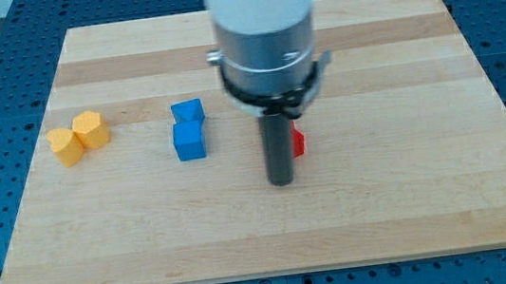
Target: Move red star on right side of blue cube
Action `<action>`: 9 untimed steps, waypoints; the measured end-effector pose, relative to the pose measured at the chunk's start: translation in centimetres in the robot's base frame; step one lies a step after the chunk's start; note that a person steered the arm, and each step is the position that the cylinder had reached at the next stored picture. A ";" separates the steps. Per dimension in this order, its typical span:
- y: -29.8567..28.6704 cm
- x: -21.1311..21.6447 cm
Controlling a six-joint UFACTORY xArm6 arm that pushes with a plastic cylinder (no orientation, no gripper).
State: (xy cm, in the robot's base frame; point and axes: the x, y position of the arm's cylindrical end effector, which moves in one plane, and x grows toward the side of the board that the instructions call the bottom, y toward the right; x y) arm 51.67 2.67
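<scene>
A red star (297, 143) lies near the board's middle, mostly hidden behind my rod; only its right edge shows. My tip (281, 181) rests on the board just left of and below the star, touching or nearly touching it. A blue cube (189, 141) sits to the view's left of the tip, with a second blue block (188, 112) touching its top side. The red star is to the right of the blue cube, about a hundred pixels away.
Two yellow blocks (80, 137) sit together at the board's left. The wooden board (413, 200) lies on a blue perforated table. The arm's white and grey body (265, 35) hangs over the board's top middle.
</scene>
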 end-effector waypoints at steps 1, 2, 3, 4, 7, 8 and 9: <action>3.9 -0.6; 5.6 -1.9; 4.3 -2.5; 1.0 -2.5; -0.7 -3.7; -3.8 -3.7; -7.3 -3.7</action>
State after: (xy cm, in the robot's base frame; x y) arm 47.98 -4.68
